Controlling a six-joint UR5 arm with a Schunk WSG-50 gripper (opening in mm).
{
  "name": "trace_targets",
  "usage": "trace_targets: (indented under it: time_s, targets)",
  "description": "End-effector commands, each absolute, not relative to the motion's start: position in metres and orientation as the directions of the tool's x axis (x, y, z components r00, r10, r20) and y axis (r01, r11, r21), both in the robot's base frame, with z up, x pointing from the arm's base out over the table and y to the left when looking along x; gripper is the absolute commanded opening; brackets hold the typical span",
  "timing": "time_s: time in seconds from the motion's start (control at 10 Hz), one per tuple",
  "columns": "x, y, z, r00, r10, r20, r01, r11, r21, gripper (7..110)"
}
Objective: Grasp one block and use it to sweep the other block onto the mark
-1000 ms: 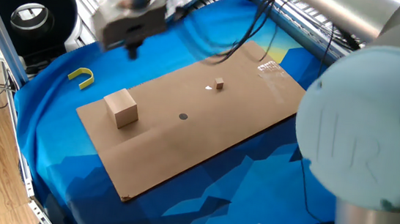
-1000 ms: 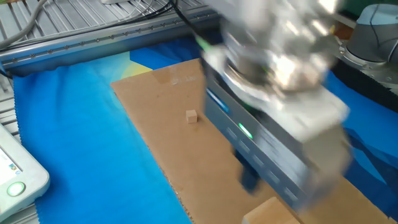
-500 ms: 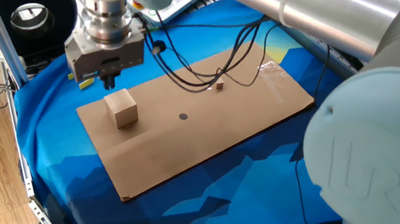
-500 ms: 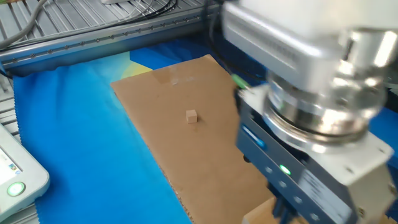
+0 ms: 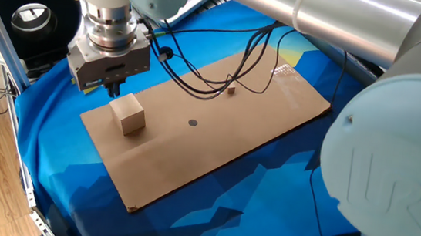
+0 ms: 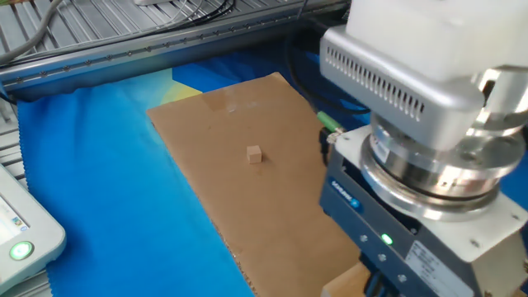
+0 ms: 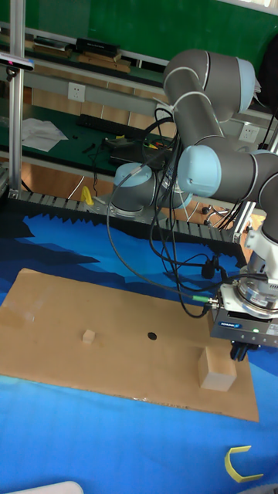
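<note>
The large light-tan block (image 5: 128, 114) sits on the left end of the brown board (image 5: 256, 122), also seen as the block (image 7: 216, 369) and partly as the block (image 6: 346, 285). My gripper (image 5: 103, 87) hangs just behind and above it, apart from it, fingers nearly closed with nothing between them; the gripper (image 7: 241, 352) stands right beside the block's top. The tiny cube (image 5: 231, 90) lies far off toward the board's other end, also seen as the cube (image 6: 254, 153) and the cube (image 7: 89, 336). The dark round mark (image 5: 192, 122) lies between both blocks, as does the mark (image 7: 151, 336). In the other fixed view the gripper body hides the mark.
The board rests on a blue cloth (image 5: 186, 209). A yellow U-shaped piece (image 7: 238, 465) lies off the board near the large block. A shiny tape patch (image 5: 283, 71) marks the far end. Cables (image 5: 199, 70) hang over the board. A black round device (image 5: 31, 12) stands at left.
The gripper swung from above the board's back edge leftward and down to the large block. In the last half second it barely shifted. Blocks did not move.
</note>
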State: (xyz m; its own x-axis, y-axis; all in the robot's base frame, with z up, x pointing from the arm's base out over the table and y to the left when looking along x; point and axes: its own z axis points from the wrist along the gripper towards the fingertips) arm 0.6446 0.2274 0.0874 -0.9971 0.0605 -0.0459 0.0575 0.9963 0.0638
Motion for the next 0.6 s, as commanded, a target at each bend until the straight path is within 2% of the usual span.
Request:
trace_targets:
  time_s: [0.0, 0.2, 0.4, 0.5]
  targets:
    - [0.648, 0.22, 0.087, -0.997, -0.062, -0.039, -0.064, 0.997, 0.052, 66]
    - [0.648, 0.21, 0.088, -1.0, -0.013, -0.018, -0.013, 0.999, 0.03, 66]
    - [0.655, 0.215, 0.075, -0.998, 0.056, -0.034, 0.054, 0.997, 0.053, 66]
    - [0.66, 0.221, 0.066, -0.993, 0.115, -0.039, 0.112, 0.991, 0.079, 88]
